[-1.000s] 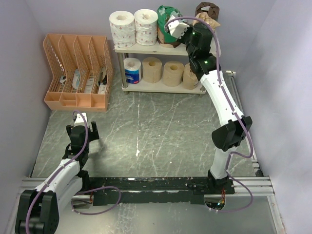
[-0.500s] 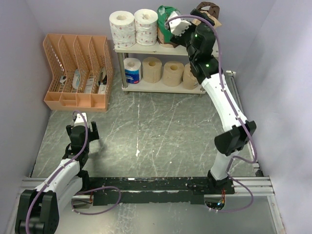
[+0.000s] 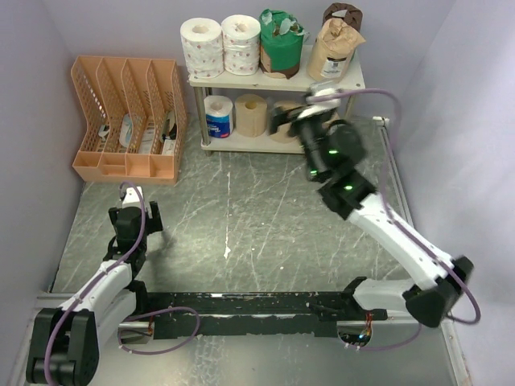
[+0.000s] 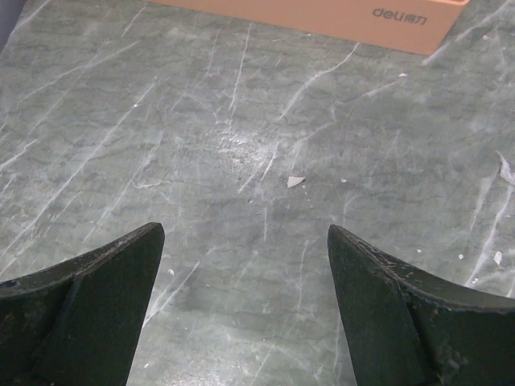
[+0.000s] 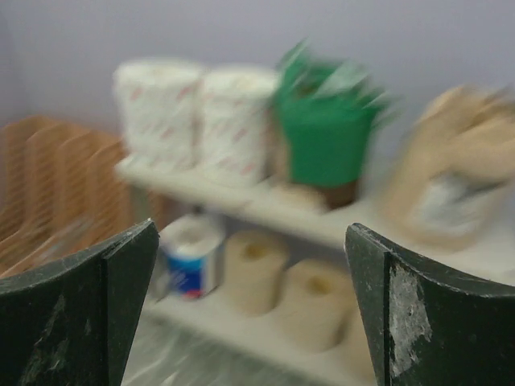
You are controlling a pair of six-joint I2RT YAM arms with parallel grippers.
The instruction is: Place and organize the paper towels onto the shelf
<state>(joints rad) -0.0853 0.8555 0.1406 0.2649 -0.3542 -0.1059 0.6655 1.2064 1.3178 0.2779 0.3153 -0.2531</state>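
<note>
The shelf (image 3: 241,81) stands at the back with paper towels on both boards. On top are two white patterned rolls (image 3: 201,47), a green wrapped roll (image 3: 282,47) and a brown-paper wrapped roll (image 3: 334,48). Below stand a blue-and-white roll (image 3: 218,117) and tan rolls (image 3: 250,114). My right gripper (image 3: 288,121) hovers open and empty in front of the lower board, hiding part of a tan roll. In the blurred right wrist view, the right gripper (image 5: 250,227) faces the shelf (image 5: 265,205) from a short distance. My left gripper (image 3: 133,211) rests open over bare table, and the left wrist view shows the left gripper (image 4: 245,228) empty.
An orange slotted file organizer (image 3: 129,121) stands left of the shelf, and its base (image 4: 322,16) shows ahead of the left gripper. Purple walls close in at the back and both sides. The grey marbled table (image 3: 241,217) spreads between the arms and the shelf.
My right gripper has pulled back from the right end of the top board. The brown-paper wrapped roll now stands free there. The left arm has not moved.
</note>
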